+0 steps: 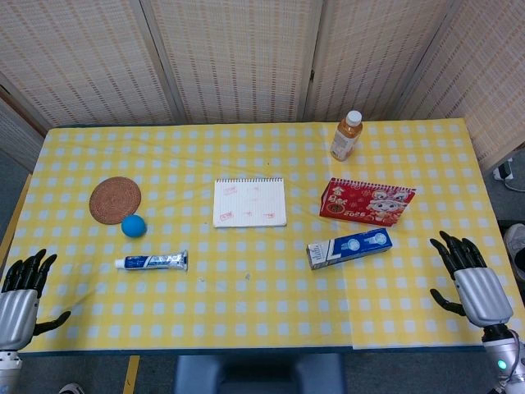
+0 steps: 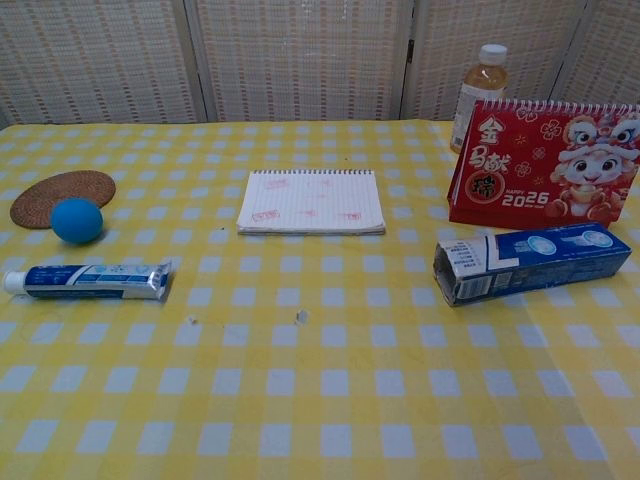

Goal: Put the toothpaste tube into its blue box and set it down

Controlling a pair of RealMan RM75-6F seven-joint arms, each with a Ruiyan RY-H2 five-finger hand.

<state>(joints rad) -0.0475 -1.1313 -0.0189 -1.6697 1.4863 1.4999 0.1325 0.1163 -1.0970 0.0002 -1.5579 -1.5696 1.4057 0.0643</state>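
Note:
The toothpaste tube lies flat on the yellow checked table, left of centre, its white cap pointing left. The blue box lies on its side right of centre, its open end facing left. My left hand hovers at the table's front left corner, fingers spread and holding nothing. My right hand hovers at the front right edge, likewise spread and holding nothing. Neither hand shows in the chest view.
A blue ball sits beside a round woven coaster behind the tube. A spiral notepad lies at centre. A red desk calendar stands just behind the box, with a drink bottle further back.

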